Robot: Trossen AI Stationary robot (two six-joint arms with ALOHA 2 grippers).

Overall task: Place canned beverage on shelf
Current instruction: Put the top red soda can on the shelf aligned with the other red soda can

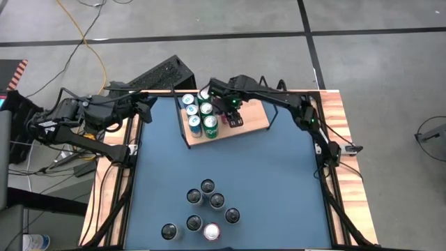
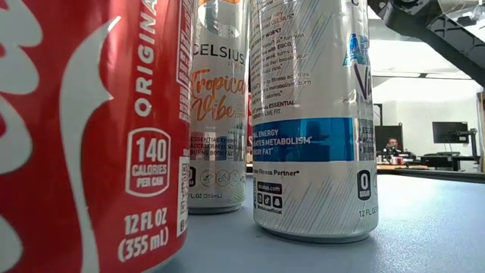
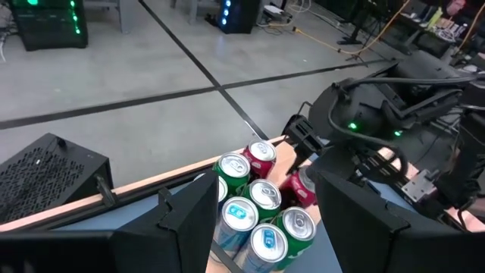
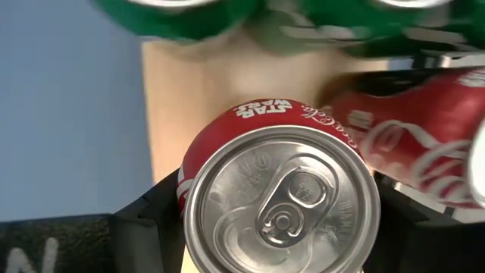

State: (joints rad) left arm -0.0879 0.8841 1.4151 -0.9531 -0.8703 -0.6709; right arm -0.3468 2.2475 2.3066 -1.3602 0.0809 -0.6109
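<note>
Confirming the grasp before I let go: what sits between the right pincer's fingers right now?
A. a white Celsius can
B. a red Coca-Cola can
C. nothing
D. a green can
B: the right wrist view shows a red Coca-Cola can with a Star Wars rim print between the right pincer fingers, over the shelf beside the green cans.

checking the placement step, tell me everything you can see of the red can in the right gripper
The red can is a cola can with white script and "STAR WARS" printed near its rim. Its silver top has an unopened pull tab. It stands upright over the light-wood shelf, between the right gripper's dark fingers, which press both sides. A second red can sits close beside it, with green cans just beyond. Whether its base touches the board is hidden.
</note>
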